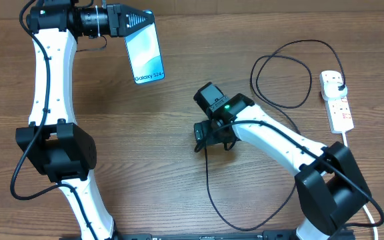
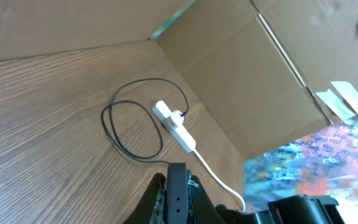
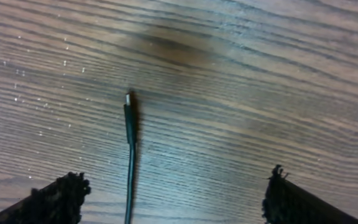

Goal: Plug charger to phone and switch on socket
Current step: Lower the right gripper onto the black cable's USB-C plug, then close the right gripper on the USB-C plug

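Landmark: the white elongated plastic power strip with red switches (image 1: 337, 101), its white cord (image 1: 347, 137) trailing from one end.
Phone: the slim dark-edged smartphone with a bright light-blue screen (image 1: 147, 53) is well apart from the power strip, across the wooden table (image 1: 112, 120).
Left fingers: the left gripper (image 1: 137, 23) is clamped on one short edge of the smartphone.
Charger: the long thin black cable (image 1: 209, 173) has its white plug (image 1: 339, 85) in the power strip's end outlet. It loops just beside the strip, then runs away from it to the right gripper (image 1: 204, 137), which sits between strip and smartphone.
Overhead only: the lit screen and both arms.
Left wrist only: strip and cable loop seen low against a brown cardboard wall (image 2: 241, 81).
Right wrist only: the cable's small connector tip (image 3: 128, 98) lying flat on the wood.
Right fingers: the fingers (image 3: 58, 199) are spread wide, holding nothing. The connector tip lies between them, nearer one, touching neither.
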Controlling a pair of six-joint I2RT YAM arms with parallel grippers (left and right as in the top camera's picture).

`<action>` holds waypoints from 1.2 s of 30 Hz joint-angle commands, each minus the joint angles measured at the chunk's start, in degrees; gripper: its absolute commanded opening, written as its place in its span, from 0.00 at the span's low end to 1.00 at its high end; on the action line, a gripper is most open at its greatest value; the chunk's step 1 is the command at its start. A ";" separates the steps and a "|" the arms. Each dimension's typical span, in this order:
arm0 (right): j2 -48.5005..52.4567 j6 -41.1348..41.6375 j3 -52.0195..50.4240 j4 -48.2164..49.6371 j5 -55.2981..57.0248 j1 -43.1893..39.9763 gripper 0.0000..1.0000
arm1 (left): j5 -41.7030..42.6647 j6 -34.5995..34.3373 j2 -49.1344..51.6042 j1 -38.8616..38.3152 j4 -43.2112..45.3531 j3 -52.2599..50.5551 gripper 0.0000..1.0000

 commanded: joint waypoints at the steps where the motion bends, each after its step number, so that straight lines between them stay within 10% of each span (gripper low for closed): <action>1: 1.38 -0.09 1.36 0.44 1.01 1.05 0.88 | -0.81 0.68 0.15 0.00 0.26 0.44 0.04; 16: 7.80 0.39 1.38 4.31 -1.40 4.09 0.75 | -1.81 0.72 0.15 0.00 0.31 0.44 0.04; 25: 9.73 -1.57 1.38 4.63 -1.38 4.09 0.45 | -2.12 0.76 0.15 0.00 0.44 0.44 0.04; 36: 10.38 -2.69 1.38 8.44 -2.43 4.09 0.42 | -1.90 0.72 0.15 0.00 0.50 0.44 0.04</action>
